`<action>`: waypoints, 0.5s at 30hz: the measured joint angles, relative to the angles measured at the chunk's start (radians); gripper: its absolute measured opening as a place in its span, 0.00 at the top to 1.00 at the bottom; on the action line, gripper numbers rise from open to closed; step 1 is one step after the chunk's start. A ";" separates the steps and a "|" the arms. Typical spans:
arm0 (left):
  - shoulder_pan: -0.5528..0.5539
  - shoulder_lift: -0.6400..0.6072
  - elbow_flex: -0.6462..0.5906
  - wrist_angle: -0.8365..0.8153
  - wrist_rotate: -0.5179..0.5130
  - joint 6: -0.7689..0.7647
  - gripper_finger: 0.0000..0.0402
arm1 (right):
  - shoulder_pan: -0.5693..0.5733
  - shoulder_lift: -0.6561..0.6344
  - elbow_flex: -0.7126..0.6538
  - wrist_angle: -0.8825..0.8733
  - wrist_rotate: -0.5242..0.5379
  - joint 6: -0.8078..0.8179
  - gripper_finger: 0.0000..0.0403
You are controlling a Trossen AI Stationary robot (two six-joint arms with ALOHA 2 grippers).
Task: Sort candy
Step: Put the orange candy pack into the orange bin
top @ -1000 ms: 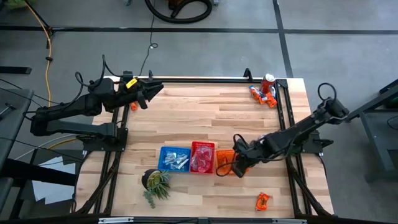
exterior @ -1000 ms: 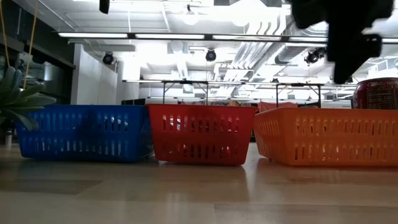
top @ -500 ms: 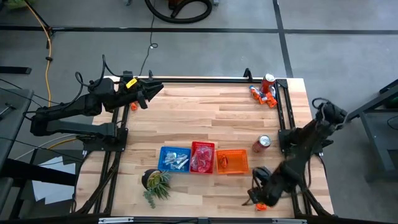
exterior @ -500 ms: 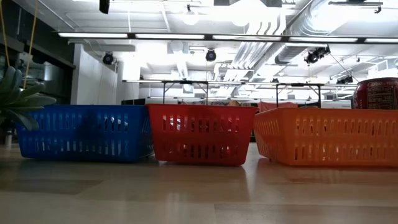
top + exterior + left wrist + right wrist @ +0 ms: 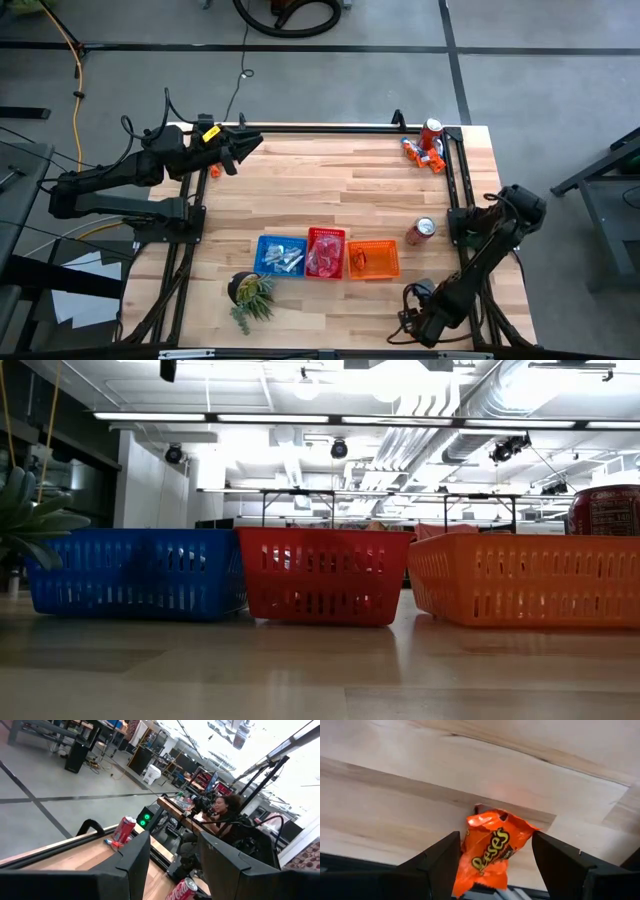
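Candy is the matter here, and one orange packet (image 5: 490,852) lies flat on the wooden table (image 5: 330,190) directly between the two dark fingers of the right gripper (image 5: 492,857), whose jaws stand wide apart on either side of it, not yet pressing its edges. Seen from above, this right gripper (image 5: 420,322) sits low at the table's near right corner, with its arm covering the packet. Behind it and to its left stand three baskets in a row, touching side by side: an orange basket (image 5: 373,260) closest, then a red basket (image 5: 325,252), then a blue basket (image 5: 281,254), each holding candy. A small potted plant (image 5: 248,293) sits just beyond the blue basket. A soda can (image 5: 421,231) stands just to the right of the orange basket. Well apart from the gripper, at the far right corner, another soda can (image 5: 431,131) stands beside a little heap of loose candy (image 5: 423,154).

The left gripper (image 5: 243,147) waits at the far left corner, fingers (image 5: 132,865) partly apart and empty, with a small orange packet (image 5: 214,171) just beside it on the table.
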 joint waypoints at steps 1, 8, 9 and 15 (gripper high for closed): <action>0.000 0.000 0.000 0.000 0.004 0.000 0.62 | 0.000 0.005 0.000 -0.003 -0.001 0.000 0.40; 0.000 0.000 0.000 0.000 0.010 -0.020 0.62 | -0.001 0.048 0.000 -0.032 0.005 -0.019 0.44; 0.000 0.000 0.000 0.000 0.011 -0.027 0.62 | 0.000 0.052 0.000 -0.031 0.006 -0.026 0.47; 0.000 0.000 0.000 0.003 0.012 -0.046 0.62 | 0.002 0.015 0.002 -0.031 0.020 -0.108 0.89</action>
